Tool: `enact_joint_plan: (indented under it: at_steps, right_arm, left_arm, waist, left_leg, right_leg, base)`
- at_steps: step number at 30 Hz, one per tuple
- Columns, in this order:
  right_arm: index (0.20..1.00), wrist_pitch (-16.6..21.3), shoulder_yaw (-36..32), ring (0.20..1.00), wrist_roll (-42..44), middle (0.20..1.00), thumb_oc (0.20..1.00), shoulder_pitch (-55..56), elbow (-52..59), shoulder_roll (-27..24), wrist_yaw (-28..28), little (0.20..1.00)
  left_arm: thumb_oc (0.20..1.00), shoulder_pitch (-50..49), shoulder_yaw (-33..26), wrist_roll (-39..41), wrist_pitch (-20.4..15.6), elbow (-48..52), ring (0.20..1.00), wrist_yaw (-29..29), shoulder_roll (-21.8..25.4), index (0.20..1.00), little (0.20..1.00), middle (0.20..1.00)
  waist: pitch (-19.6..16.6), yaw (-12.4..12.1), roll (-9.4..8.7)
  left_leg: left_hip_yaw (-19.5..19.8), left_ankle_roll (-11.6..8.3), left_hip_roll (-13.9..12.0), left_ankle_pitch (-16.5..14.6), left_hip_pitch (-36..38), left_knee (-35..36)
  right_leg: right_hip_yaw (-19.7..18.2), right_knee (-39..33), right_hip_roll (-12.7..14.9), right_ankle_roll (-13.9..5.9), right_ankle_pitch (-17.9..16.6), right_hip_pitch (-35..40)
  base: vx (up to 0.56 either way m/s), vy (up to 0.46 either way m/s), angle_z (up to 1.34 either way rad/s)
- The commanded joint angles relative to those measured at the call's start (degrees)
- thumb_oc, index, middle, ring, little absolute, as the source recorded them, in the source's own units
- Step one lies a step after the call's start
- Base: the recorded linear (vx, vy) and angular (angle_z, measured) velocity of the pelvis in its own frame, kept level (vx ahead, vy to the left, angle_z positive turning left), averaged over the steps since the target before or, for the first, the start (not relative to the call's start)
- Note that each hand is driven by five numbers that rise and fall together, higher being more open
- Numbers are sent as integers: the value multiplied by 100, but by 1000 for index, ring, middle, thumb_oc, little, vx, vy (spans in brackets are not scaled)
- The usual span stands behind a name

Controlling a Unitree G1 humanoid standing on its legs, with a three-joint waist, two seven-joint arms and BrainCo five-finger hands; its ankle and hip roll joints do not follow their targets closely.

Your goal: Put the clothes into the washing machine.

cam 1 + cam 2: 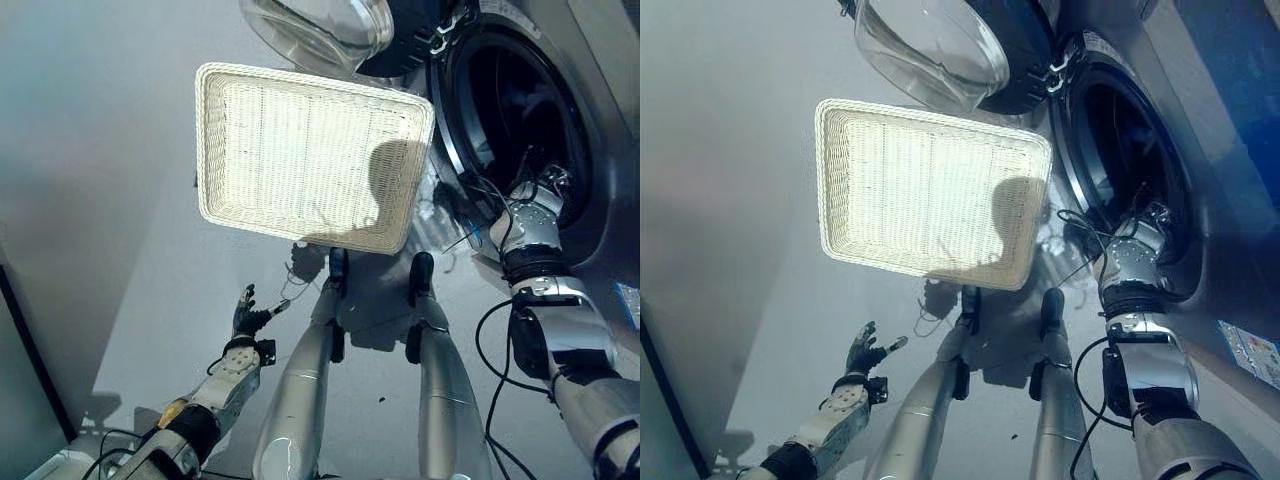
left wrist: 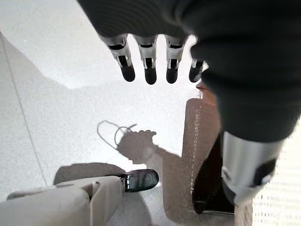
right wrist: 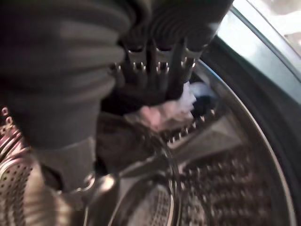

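The washing machine (image 1: 590, 120) stands at the upper right with its round glass door (image 1: 320, 30) swung open. My right hand (image 1: 535, 205) reaches into the drum opening (image 1: 1120, 130). In the right wrist view its fingers (image 3: 155, 75) are straight and point down at a pale pink cloth (image 3: 164, 113) lying on dark clothes (image 3: 122, 141) inside the perforated drum (image 3: 225, 188). The white wicker basket (image 1: 300, 150) on the floor has nothing in it. My left hand (image 1: 245, 310) hangs low at the left, open, with its fingers (image 2: 148, 66) spread over bare floor.
The basket lies just left of the machine's opening, and the open door hangs over its far edge. Pale floor (image 1: 100, 200) stretches to the left of the basket. A dark edge (image 1: 20, 340) runs along the lower left.
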State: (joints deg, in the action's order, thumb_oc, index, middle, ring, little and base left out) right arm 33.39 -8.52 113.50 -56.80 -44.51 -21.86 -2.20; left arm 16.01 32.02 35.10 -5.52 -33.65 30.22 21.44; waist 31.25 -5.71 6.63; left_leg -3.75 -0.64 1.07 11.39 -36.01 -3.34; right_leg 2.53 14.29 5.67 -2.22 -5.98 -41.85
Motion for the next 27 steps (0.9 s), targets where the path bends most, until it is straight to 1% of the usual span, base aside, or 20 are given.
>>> enact_joint_plan:
  at_steps: [1, 4, 5, 7, 8, 12, 15, 18, 19, 20, 22, 23, 24, 25, 26, 27]
  right_arm:
    - [1000, -6, -205, 1000, -50, 1000, 1000, 136, 713, -831, 405, 1000]
    - [1000, -374, -82, 1000, -50, 1000, 1000, 220, 279, -949, 335, 1000]
    - [1000, -584, 104, 1000, -50, 1000, 1000, 230, 20, -1082, 473, 1000]
    - [1000, -756, 202, 1000, -50, 1000, 1000, 252, -134, -1138, 481, 1000]
    - [1000, -938, 243, 1000, -50, 1000, 1000, 292, -301, -1135, 480, 1000]
    - [1000, -1103, 299, 1000, -50, 1000, 1000, 356, -518, -1093, 565, 1000]
    - [1000, -1148, 344, 1000, -50, 1000, 1000, 327, -581, -1073, 615, 1000]
    - [1000, -1232, 370, 1000, -50, 1000, 1000, 308, -633, -992, 521, 1000]
    - [1000, -1309, 393, 1000, -167, 1000, 1000, 315, -662, -955, 444, 1000]
    - [1000, -1561, 438, 1000, -449, 1000, 1000, 342, -699, -874, 276, 1000]
    - [1000, -1862, 482, 1000, -672, 1000, 1000, 381, -693, -826, 160, 1000]
    - [1000, -2448, 569, 1000, -943, 1000, 1000, 459, -770, -771, 62, 1000]
    - [1000, -2616, 598, 1000, -1008, 1000, 1000, 476, -815, -756, 65, 1000]
    - [1000, -2903, 627, 1000, -1096, 1000, 1000, 491, -844, -739, 88, 1000]
    - [1000, -2903, 627, 1000, -1096, 1000, 1000, 491, -844, -739, 88, 1000]
    - [1000, -3411, 750, 1000, -1327, 1000, 1000, 615, -973, -700, 333, 1000]
  left_arm:
    - [1000, -161, -70, 83, -97, -43, 1000, 1, -216, 1000, 1000, 1000]
    - [1000, -147, -38, 66, -76, -59, 1000, 20, -166, 1000, 1000, 1000]
    - [1000, -140, -40, 81, -49, -61, 1000, 44, -138, 1000, 1000, 1000]
    - [1000, -126, -56, 114, -42, -72, 1000, 61, -120, 1000, 1000, 1000]
    - [1000, -89, -95, 126, -64, -146, 1000, 56, -118, 1000, 1000, 1000]
    - [1000, -29, -116, 114, -50, -227, 1000, 83, -114, 1000, 1000, 1000]
    - [1000, -15, -147, 110, -69, -298, 1000, 69, -135, 1000, 1000, 1000]
    - [1000, 24, -176, 129, -68, -374, 1000, 63, -159, 1000, 1000, 1000]
    - [1000, 33, -187, 131, -61, -395, 1000, 55, -171, 1000, 1000, 1000]
    - [1000, 54, -212, 109, -44, -444, 1000, 46, -203, 1000, 1000, 1000]
    - [1000, 54, -241, 85, -40, -475, 1000, 33, -217, 1000, 1000, 1000]
    - [1000, 69, -283, 35, -33, -555, 1000, 5, -224, 1000, 1000, 1000]
    - [1000, 83, -297, 28, -40, -586, 1000, 1, -231, 1000, 1000, 1000]
    - [1000, 93, -309, 29, -48, -613, 1000, 0, -238, 1000, 1000, 1000]
    - [1000, 93, -309, 29, -48, -613, 1000, 0, -238, 1000, 1000, 1000]
    - [1000, 120, -395, -18, -51, -707, 1000, -47, -255, 1000, 1000, 1000]
  waist:
    - [-145, 247, 422]
    - [-145, 261, 398]
    - [-145, 267, 385]
    - [-145, 279, 372]
    - [-145, 293, 351]
    - [-145, 290, 307]
    - [-145, 288, 296]
    - [-145, 295, 268]
    - [-145, 295, 255]
    - [-145, 298, 225]
    - [-145, 303, 205]
    - [-145, 303, 178]
    - [-145, 303, 170]
    - [-145, 303, 163]
    - [-145, 303, 163]
    - [-145, 288, 130]
  left_leg:
    - [225, -237, 206, -489, 6, -315]
    - [199, -218, 217, -480, 77, -265]
    - [185, -210, 221, -463, 116, -232]
    - [180, -202, 221, -457, 136, -211]
    - [169, -189, 215, -446, 173, -153]
    - [164, -161, 208, -432, 258, -47]
    - [157, -154, 210, -415, 321, 10]
    - [189, -136, 237, -426, 389, 54]
    - [201, -132, 246, -438, 414, 59]
    - [219, -121, 261, -450, 460, 73]
    - [227, -111, 268, -448, 489, 92]
    - [241, -104, 267, -456, 554, 131]
    - [244, -102, 266, -441, 552, 141]
    - [246, -100, 264, -435, 558, 150]
    - [246, -100, 264, -435, 558, 150]
    - [246, -93, 256, -430, 603, 175]
  right_leg:
    - [506, 271, -160, -161, 409, 135]
    - [498, 184, -149, -189, 334, 200]
    - [492, 130, -146, -202, 284, 233]
    - [485, 97, -143, -218, 252, 247]
    - [476, 43, -140, -245, 211, 277]
    - [459, -46, -140, -284, 152, 350]
    - [454, -111, -133, -309, 106, 406]
    - [423, -191, -123, -343, 42, 458]
    - [412, -215, -118, -350, 27, 479]
    - [395, -277, -108, -361, -7, 533]
    - [382, -328, -107, -366, -34, 575]
    - [364, -357, -106, -371, -27, 641]
    - [359, -372, -111, -369, -46, 644]
    - [353, -381, -114, -368, -54, 651]
    - [353, -381, -114, -368, -54, 651]
    - [351, -410, -109, -370, -56, 712]
  base:
    - [-88, 41, 6]
    - [-81, 38, 5]
    - [-87, 46, 5]
    - [-79, 39, 3]
    - [-81, 28, 1]
    - [-64, 12, 1]
    - [-74, 27, -3]
    - [-90, 40, -3]
    - [-87, 35, 0]
    - [-79, 32, 0]
    - [-64, 18, 0]
    - [-64, 8, -1]
    - [-59, 6, 0]
    - [0, 0, 0]
    - [-39, -3, 2]
    - [-40, -10, 1]
